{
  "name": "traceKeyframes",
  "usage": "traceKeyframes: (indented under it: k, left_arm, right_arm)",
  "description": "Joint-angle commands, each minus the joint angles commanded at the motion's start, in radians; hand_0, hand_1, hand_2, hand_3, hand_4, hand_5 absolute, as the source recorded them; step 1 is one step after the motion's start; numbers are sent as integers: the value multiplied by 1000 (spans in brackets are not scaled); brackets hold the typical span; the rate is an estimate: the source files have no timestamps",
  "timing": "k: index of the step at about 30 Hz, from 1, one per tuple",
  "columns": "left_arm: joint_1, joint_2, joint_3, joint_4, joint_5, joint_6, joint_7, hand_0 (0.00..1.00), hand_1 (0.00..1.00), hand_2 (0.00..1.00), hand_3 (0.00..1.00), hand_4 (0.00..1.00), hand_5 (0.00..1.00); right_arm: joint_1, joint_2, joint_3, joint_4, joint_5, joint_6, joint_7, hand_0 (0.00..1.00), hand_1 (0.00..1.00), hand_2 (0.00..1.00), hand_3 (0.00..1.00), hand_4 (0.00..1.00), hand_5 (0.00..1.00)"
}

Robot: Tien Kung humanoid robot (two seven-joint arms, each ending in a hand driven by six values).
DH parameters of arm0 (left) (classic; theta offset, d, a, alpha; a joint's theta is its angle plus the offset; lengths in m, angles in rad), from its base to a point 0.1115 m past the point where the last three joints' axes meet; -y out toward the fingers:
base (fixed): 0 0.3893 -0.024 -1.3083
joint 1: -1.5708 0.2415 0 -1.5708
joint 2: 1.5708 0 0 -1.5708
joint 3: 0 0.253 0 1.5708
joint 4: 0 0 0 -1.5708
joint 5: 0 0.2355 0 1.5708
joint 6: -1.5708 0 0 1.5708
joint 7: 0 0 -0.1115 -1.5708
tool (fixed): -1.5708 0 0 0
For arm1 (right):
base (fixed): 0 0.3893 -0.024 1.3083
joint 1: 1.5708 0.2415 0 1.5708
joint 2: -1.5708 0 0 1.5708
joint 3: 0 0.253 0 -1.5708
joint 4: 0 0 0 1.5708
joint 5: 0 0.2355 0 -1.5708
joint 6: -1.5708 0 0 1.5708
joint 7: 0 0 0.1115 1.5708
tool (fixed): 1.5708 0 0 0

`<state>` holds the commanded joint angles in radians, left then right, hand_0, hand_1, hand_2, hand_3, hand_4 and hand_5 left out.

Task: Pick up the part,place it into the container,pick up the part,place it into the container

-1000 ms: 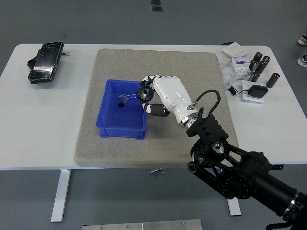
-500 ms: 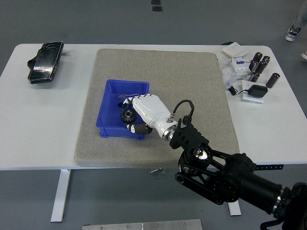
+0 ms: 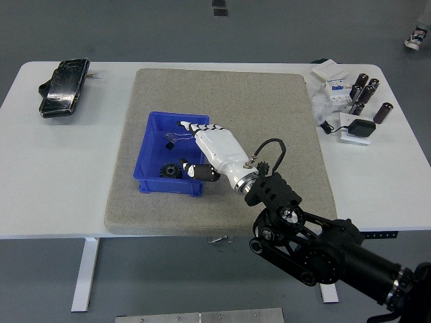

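A blue bin (image 3: 149, 142) sits on the grey felt mat (image 3: 269, 101). A black gear (image 3: 168, 171) lies on the bin's floor near its front wall. A small clear part (image 3: 172, 139) lies further back in the bin. My right hand (image 3: 190, 149), white with black joints, hangs over the bin's right half with fingers spread and holds nothing. Its thumb (image 3: 199, 173) is just right of the gear. Its black arm comes in from the lower right. My left arm is out of view.
A black wrapped bundle (image 3: 63, 87) lies at the table's far left. At the far right are several dark cylinders (image 3: 363, 91), white boxes (image 3: 335, 84) and a black adapter (image 3: 357, 128) with a cable. The white table's (image 3: 54, 175) near edge runs below the mat.
My right hand carried the gear from the bin's right rim down into the bin, opened and let it go. The gear now lies on the bin floor.
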<state>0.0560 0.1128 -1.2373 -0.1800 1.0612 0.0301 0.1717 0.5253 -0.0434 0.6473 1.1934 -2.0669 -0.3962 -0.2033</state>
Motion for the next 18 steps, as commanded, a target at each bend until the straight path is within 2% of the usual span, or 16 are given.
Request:
traceKeyframes:
  k: [5,6,8,11,12,14,18]
  left_arm:
    - [3,-1,1,0,0,0,1,637,607,577,565,635,355]
    - [4,0,1,0,0,0,1,637,607,577,565,643,360]
    - [3,0,-2,0,4,-1,0,637,607,577,565,643,360]
    - [2,0,-5,0,8,-2,-1,637,607,577,565,643,360]
    - [2,0,-6,0,9,-2,-1,637,607,578,564,639,358]
    - [2,0,-6,0,11,-2,-1,637,607,578,564,639,358]
    - [2,-1,-8,0,14,-2,-1,637,607,576,565,608,337]
  right_arm:
    - [-59,-63,115,26,-13,-20,-13,825,806,814,856,653,283]
    - [-70,-78,133,26,-9,-18,-17,789,762,786,832,650,291]
    - [-96,-113,163,24,-1,-13,-25,789,762,786,832,650,291]
    - [-131,-145,168,20,11,-2,-33,789,762,786,832,650,291]
    - [-145,-154,166,18,16,3,-35,724,734,787,832,641,274]
    - [-170,-167,158,15,29,9,-36,724,734,787,832,641,274]
    - [-192,-174,143,6,47,11,-34,692,707,778,815,645,271]
